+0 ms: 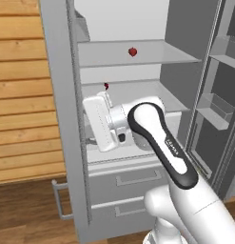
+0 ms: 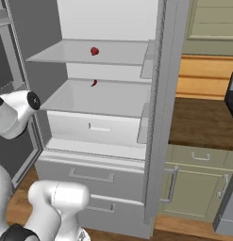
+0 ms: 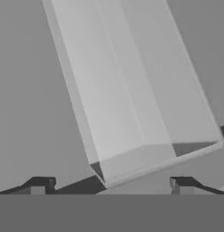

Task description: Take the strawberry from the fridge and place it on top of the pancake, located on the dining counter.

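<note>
Your hand (image 3: 109,183) is wide open and holding nothing inside the fridge (image 1: 66,119); strawberry (image 1: 132,51) sits on the upper shelf (image 1: 152,55).

Glossy white arm (image 1: 185,200), black joint bands

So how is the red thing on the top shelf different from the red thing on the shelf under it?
The upper red thing, which looks like the strawberry, is rounder and bigger; the lower red thing is smaller, thinner and darker. The upper one sits out in the middle of its shelf; the lower one sits back by the fridge's rear wall. Both are red and rest on see-through shelves. What the lower one is, I cannot tell.
</note>
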